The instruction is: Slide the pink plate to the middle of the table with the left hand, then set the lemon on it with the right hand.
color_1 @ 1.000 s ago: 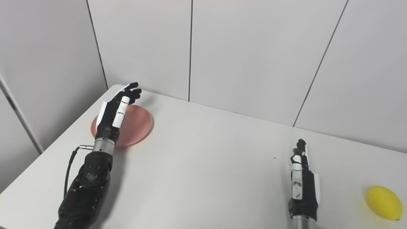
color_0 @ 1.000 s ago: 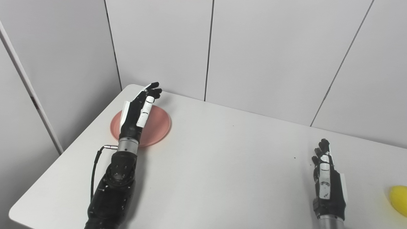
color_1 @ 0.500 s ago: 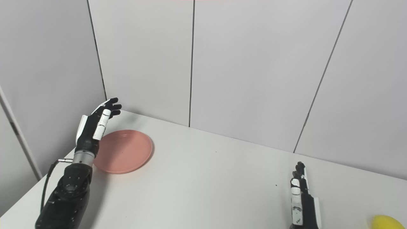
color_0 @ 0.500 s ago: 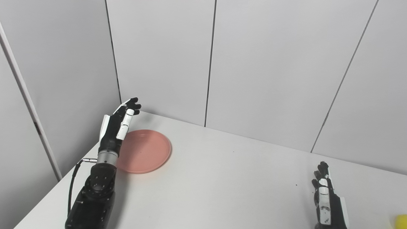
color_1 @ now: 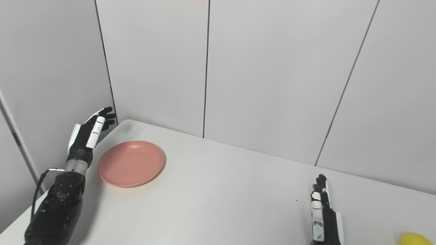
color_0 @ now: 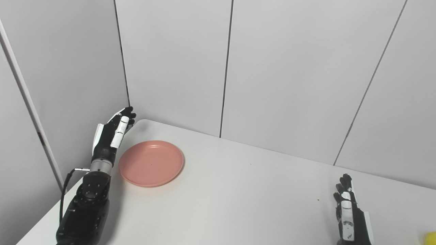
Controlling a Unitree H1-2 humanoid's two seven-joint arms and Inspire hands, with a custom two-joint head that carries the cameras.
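A round pink plate lies on the white table near its far left corner. My left hand is open, raised upright just left of the plate's rim, apart from it and holding nothing. My right hand is open, fingers straight, low at the bottom right over the table. The yellow lemon lies at the bottom right corner, right of my right hand, cut off by the picture's edge.
Grey wall panels stand close behind the table and along its left side. The table's left edge runs right beside my left forearm.
The camera has tilted up, so the table sits lower in the picture. My left hand has moved left, off the plate to beside its left rim. My right hand has not moved.
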